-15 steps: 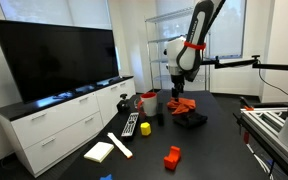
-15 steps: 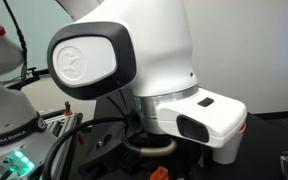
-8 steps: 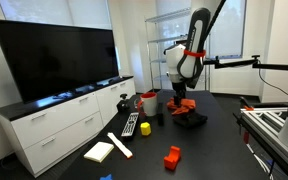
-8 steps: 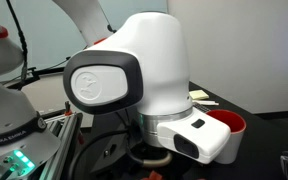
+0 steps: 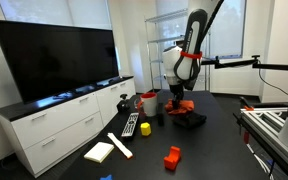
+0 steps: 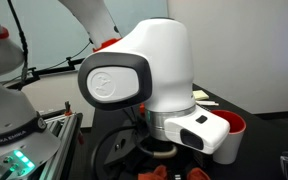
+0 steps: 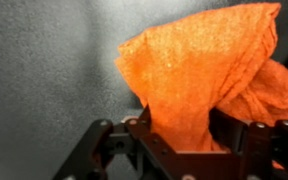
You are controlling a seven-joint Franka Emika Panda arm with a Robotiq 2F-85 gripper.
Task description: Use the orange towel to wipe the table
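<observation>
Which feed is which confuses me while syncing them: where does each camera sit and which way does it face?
Exterior view: off the black table's near end, looking along it past the television; only part of the arm shows, gripper on the orange towel.
Exterior view: close beside the arm, whose white wrist fills the frame.
Wrist view: above the gripper, facing down; jaws closing on the orange towel.
Shared: arm in both exterior views.

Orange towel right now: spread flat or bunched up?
Bunched. In the wrist view the orange towel is a crumpled mound, being gripped by the tool.
</observation>
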